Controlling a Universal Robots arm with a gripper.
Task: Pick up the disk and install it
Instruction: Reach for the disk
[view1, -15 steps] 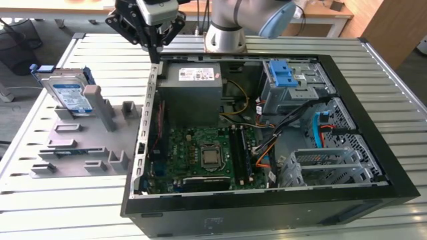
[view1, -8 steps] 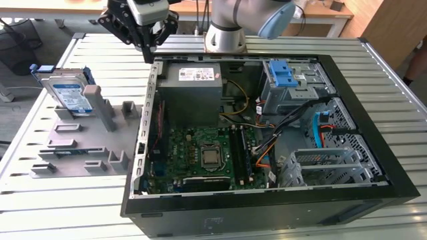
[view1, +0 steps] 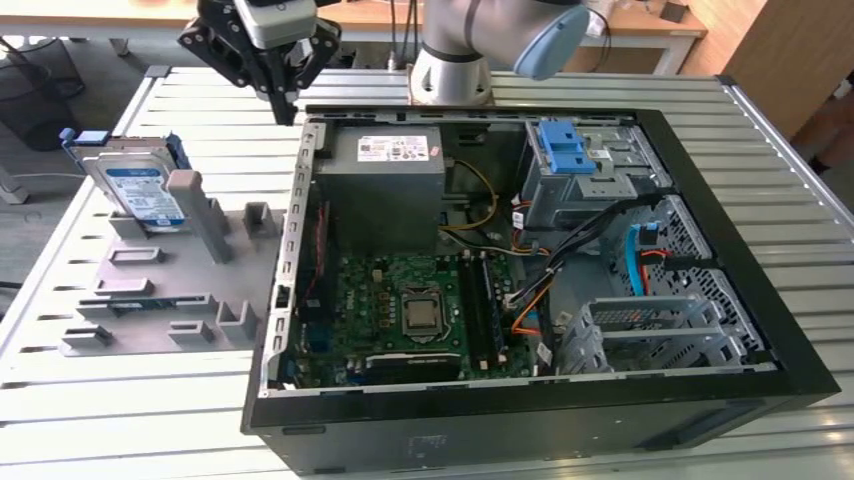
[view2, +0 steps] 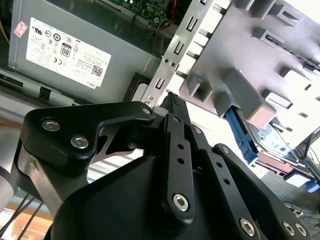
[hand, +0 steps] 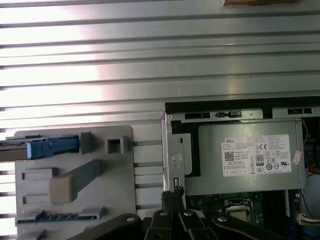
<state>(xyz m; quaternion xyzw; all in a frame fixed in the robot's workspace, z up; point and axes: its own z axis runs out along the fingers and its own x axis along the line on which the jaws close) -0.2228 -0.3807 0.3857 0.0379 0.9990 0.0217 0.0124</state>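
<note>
While gripper (view1: 283, 115) hangs pressed together, empty | disk (view1: 140, 190) on edge, label face along table slats (view1: 134, 420)

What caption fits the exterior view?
Robot claw poised between open computer case and hard drive standing upright in grey fixture.

Bright, even light is cast from above. Glare is thrown off the bench (hand: 150, 60) slats in the first wrist view, and parts are washed white. The computer case (view1: 534, 425) interior is left in soft shadow; the tool (view2: 172, 100) is rendered dark against blown highlights.
</note>
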